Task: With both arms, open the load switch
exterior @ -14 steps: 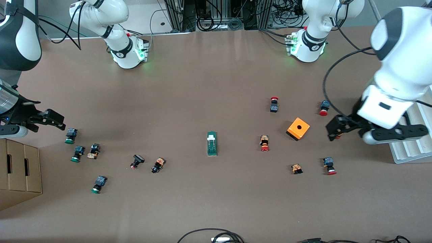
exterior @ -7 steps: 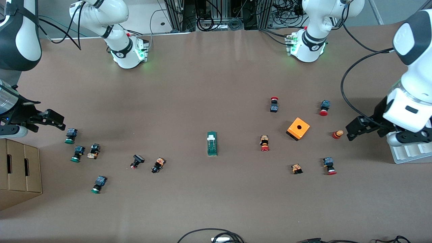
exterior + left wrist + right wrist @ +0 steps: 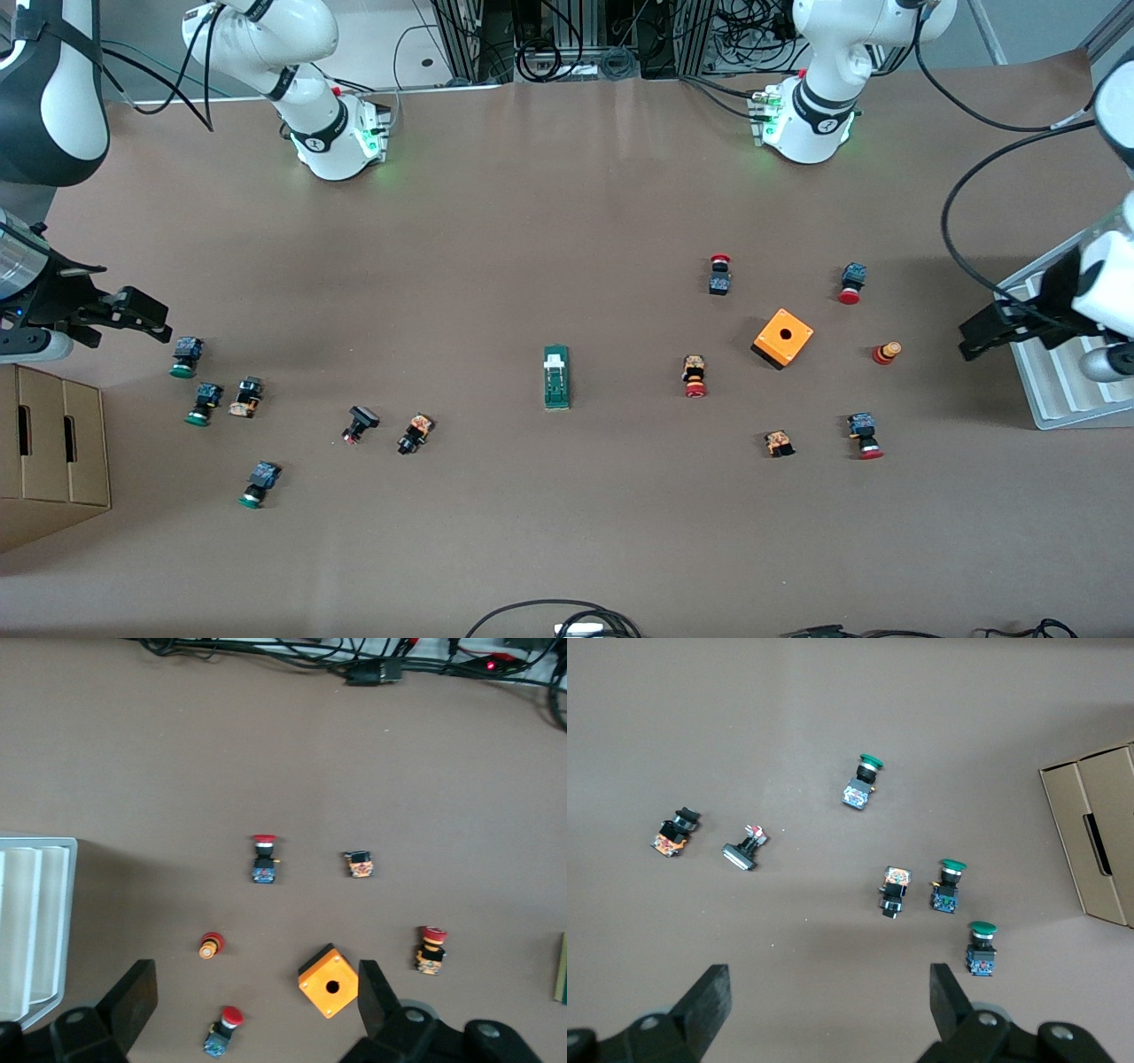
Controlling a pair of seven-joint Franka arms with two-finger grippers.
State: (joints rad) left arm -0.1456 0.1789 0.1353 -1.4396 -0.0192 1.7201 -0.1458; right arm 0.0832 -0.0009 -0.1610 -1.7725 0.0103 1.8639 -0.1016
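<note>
Load switch (image 3: 556, 377): slim dark-green rectangular bar, white tab.

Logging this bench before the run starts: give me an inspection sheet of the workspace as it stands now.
Surface: brown table, flat.
Job's things: slim dark-green load switch with white tab, mid-table, untouched.
Clutter: orange cube box with a hole and red-capped push buttons toward the left arm's end; green-capped push buttons toward the right arm's end.
Grippers: left tool open, empty, over the table edge beside the white ridged tray; right tool open, empty, over the table near the green-capped buttons.
Cables: black cables at the table's near edge, more between the bases.
Surroundings: cardboard box.
</note>
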